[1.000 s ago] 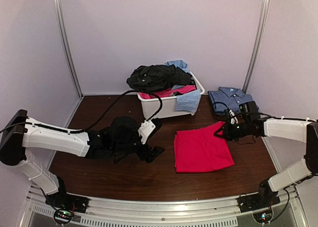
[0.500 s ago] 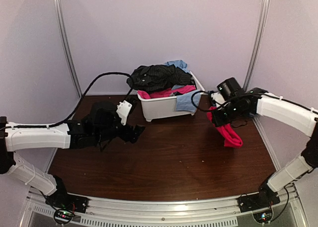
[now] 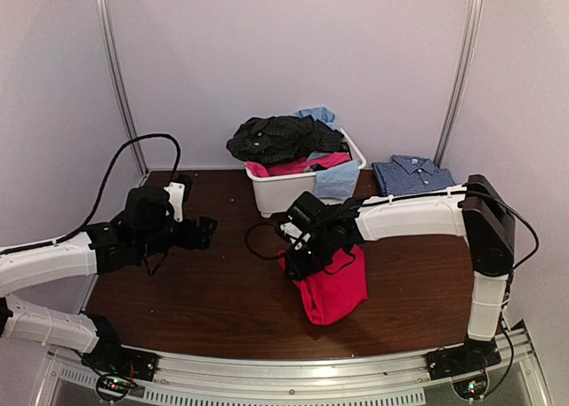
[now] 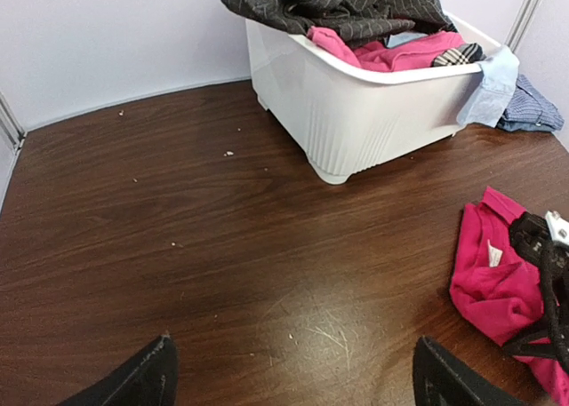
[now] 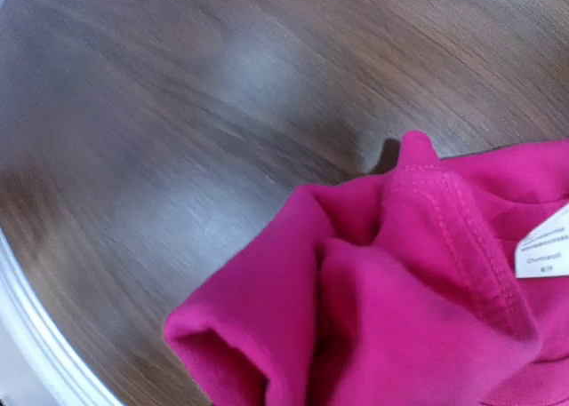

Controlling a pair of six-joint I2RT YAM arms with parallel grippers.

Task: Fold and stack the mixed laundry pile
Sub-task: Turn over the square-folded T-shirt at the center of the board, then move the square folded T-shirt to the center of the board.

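Note:
The mixed laundry pile fills the white tub [image 3: 293, 193]: a black pinstriped garment [image 3: 276, 138] on top, pink cloth under it, and a light blue piece [image 3: 336, 182] hanging over the rim. A bright pink garment [image 3: 338, 286] lies bunched on the table's middle. My right gripper [image 3: 300, 257] sits at its upper left edge; pink cloth [image 5: 400, 290] covers the lower right of the right wrist view and hides the fingers. My left gripper [image 3: 200, 231] hovers open over bare wood at the left, nothing between its fingertips [image 4: 151, 379]. A folded blue checked shirt [image 3: 411, 173] lies at the back right.
The tub [image 4: 373, 113] stands at the back centre against the wall. Bare brown tabletop [image 4: 222, 246] stretches between my left gripper and the pink garment [image 4: 493, 282]. Metal frame posts rise at both back corners, and cables trail from both arms.
My right arm has swung the pink garment from the right side to the table's middle, where it now lies bunched. My left arm has drawn back to the left, jaws wide.

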